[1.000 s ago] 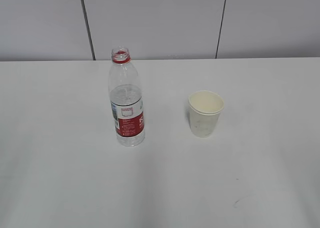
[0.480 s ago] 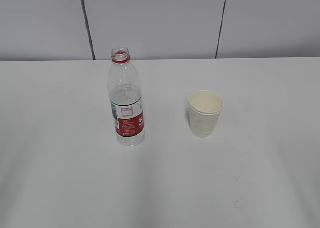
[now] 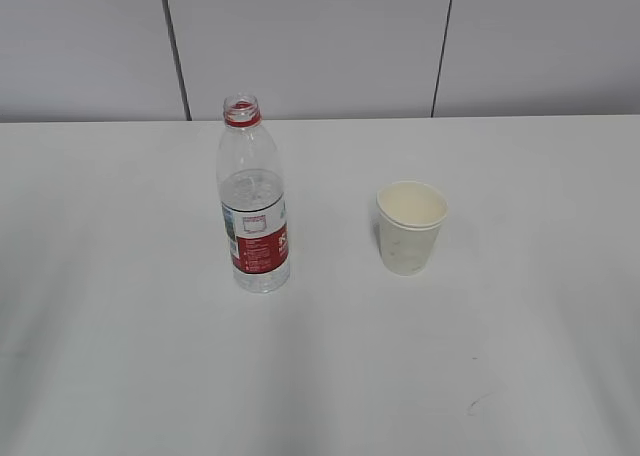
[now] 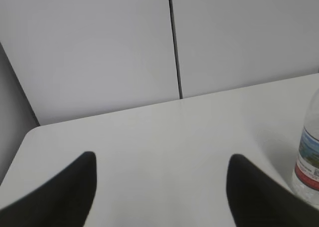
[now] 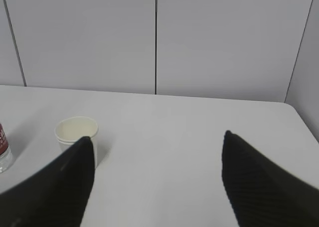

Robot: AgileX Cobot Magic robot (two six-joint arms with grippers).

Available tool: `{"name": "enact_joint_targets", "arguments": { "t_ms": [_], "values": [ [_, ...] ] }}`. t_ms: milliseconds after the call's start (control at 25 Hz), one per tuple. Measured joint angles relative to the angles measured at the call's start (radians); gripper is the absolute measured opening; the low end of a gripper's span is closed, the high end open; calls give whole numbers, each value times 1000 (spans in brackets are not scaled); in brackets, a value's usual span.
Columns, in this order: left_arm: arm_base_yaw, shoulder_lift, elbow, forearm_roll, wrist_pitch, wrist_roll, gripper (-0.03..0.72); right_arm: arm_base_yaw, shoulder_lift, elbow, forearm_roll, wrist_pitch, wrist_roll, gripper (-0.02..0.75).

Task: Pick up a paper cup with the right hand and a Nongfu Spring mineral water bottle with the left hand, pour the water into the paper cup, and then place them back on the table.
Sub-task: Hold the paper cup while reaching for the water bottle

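Observation:
The Nongfu Spring bottle (image 3: pixel 254 201) stands upright and uncapped on the white table (image 3: pixel 120 356), left of centre, with water in its lower part. The paper cup (image 3: pixel 410 227) stands upright to its right. Neither arm shows in the exterior view. In the left wrist view my left gripper (image 4: pixel 162 160) is open and empty, with the bottle (image 4: pixel 308 162) at the right edge, beyond its right finger. In the right wrist view my right gripper (image 5: pixel 157 140) is open and empty; the cup (image 5: pixel 76 135) sits just behind its left finger, and the bottle's base (image 5: pixel 4 155) is at the left edge.
A grey panelled wall (image 3: pixel 320 46) runs behind the table's far edge. The table's rounded far-left corner (image 4: pixel 35 130) shows in the left wrist view and its far-right corner (image 5: pixel 291 107) in the right wrist view. A small dark scuff (image 3: pixel 472 406) marks the front right.

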Motion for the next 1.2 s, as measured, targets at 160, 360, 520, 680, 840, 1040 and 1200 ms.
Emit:
{"name": "enact_joint_targets", "arguments": {
  "t_ms": [160, 360, 520, 680, 840, 1040, 1200],
  "values": [
    [0, 50, 27, 11, -104, 0, 499, 0, 80, 1, 0, -32, -1, 587],
    [0, 59, 110, 12, -243, 0, 499, 0, 208, 4, 0, -102, -1, 587],
    [0, 70, 112, 13, -293, 0, 499, 0, 303, 36, 0, -227, -2, 587],
    [0, 82, 112, 13, -294, 0, 499, 0, 398, 71, -7, -406, -6, 587],
    [-19, 90, 112, 13, -296, 0, 499, 0, 481, 81, -33, -512, -10, 587],
    [-116, 138, 112, 13, -298, 0, 499, 0, 536, 81, -40, -575, -11, 587],
    [-168, 174, 112, 21, -301, 0, 499, 0, 563, 81, -40, -590, -11, 587]
  ]
}}
